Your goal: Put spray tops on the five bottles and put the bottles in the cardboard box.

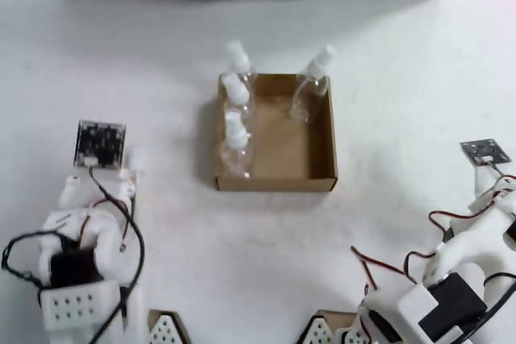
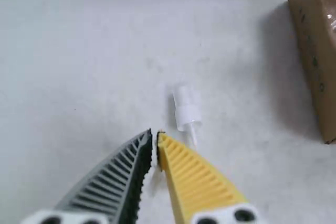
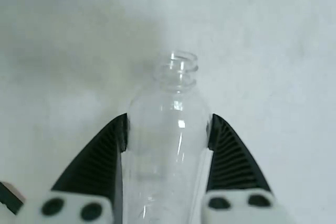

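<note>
The cardboard box [image 1: 276, 179] sits open in the middle of the white tabletop [image 1: 161, 62], and there are four bottles with spray tops already in it: three capped bottles [image 1: 235, 130] in a row along one side wall and a fourth capped bottle [image 1: 310, 90] leaning in the far corner on the other side. In the left wrist view, the left hand [image 2: 155, 136] is closed with nothing in it, its grey and yellow tips pressed together just short of a loose spray top [image 2: 186, 109] lying on its side on the tabletop, with a corner of the box off to one side. The right hand [image 3: 169, 124] is clamped around the body of a clear uncapped bottle [image 3: 165, 145], one finger on each side, the bare threaded neck pointing away from the wrist.
</note>
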